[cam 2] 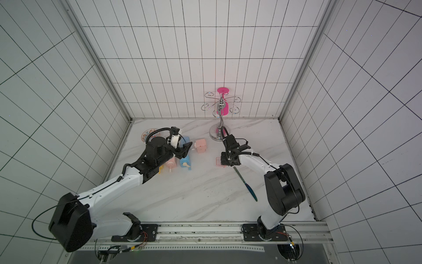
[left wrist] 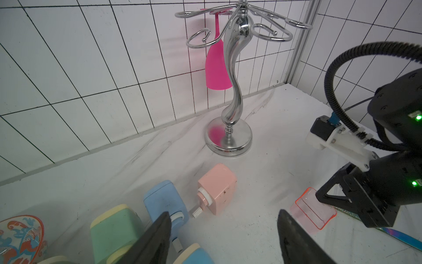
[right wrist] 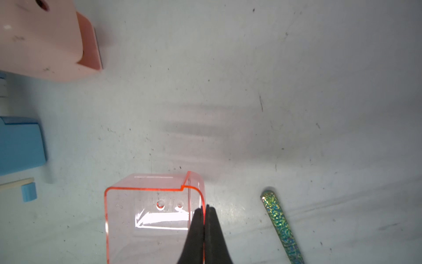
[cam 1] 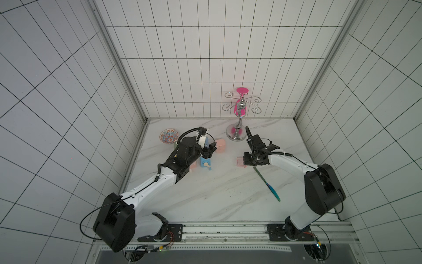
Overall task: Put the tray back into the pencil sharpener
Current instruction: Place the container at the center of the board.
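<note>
Your right claw is clamped on the tray. The fingers are pressed together on one side wall at the rim, one inside and one outside. The tray is clear pink plastic with an orange-looking edge, open side up. It sits near the middle of the bench, and in both top views only a corner of it shows past the claw. You can't tell from these views whether it is lifted or resting on the bench.

The pink pencil sharpener lies on its side and is apart from the tray, with bare bench between them. Its crank end points at a blue sharpener. A green sharpener sits just beside the blue one.

Your left claw has its fingers spread wide and nothing between them. It hangs over the cluster of sharpeners, near the pink one.

An iridescent nail file lies flat just beside the tray, on the side away from the sharpeners. A chrome glass rack stands by the back wall with a pink wine glass hanging upside down from it. A patterned bowl sits in the back corner on the left arm's side.
</note>
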Available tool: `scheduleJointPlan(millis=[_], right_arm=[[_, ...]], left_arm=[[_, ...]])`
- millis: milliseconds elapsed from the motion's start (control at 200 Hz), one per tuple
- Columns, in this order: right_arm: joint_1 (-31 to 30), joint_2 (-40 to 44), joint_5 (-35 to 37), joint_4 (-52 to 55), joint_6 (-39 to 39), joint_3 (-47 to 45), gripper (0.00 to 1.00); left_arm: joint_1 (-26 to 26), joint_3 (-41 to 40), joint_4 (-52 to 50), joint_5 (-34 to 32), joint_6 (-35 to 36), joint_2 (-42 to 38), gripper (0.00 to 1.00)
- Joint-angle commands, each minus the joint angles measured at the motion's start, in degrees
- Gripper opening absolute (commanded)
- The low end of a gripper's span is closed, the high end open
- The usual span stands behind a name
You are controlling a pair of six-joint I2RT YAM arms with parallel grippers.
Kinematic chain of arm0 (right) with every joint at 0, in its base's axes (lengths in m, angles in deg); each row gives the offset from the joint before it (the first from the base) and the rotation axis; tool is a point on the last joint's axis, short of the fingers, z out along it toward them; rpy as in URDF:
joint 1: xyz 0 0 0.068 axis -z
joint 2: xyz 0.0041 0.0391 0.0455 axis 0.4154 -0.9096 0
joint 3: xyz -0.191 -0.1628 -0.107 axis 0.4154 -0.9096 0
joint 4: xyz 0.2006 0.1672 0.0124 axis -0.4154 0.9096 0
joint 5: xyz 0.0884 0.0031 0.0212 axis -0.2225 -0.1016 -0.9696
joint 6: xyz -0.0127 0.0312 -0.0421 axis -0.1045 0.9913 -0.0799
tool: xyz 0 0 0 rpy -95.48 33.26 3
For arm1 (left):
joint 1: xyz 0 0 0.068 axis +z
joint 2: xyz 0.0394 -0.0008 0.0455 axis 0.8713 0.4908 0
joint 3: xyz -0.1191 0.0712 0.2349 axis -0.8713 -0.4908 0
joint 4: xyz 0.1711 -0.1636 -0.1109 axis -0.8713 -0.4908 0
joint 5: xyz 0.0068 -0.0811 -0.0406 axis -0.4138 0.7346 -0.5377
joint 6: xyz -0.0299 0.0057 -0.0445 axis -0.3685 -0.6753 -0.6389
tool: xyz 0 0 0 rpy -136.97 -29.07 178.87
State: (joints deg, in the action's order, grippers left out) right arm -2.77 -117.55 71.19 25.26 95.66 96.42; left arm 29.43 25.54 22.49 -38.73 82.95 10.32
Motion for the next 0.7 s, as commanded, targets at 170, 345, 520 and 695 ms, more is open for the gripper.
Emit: scheduleJointPlan(millis=[170, 345, 520, 695], right_arm=[[-3.3, 0.2, 6.6, 4.2, -1.3, -2.0, 0.0], [-3.7, -1.2, 7.8, 4.5, -1.5, -2.1, 0.01], [-3.7, -2.4, 7.6, 4.3, -1.8, -1.8, 0.01], [-3.7, -3.4, 7.4, 4.0, -2.2, -1.7, 0.02]], left_arm=[[-0.1, -1.1, -1.5, -0.2, 1.3, -2.4, 0.74], [-0.1, -1.0, -2.5, -0.6, 2.3, -2.9, 0.74], [-0.1, -1.0, -2.6, -0.9, 2.4, -2.9, 0.74], [-0.1, -0.7, -2.8, -0.9, 2.5, -2.7, 0.74]])
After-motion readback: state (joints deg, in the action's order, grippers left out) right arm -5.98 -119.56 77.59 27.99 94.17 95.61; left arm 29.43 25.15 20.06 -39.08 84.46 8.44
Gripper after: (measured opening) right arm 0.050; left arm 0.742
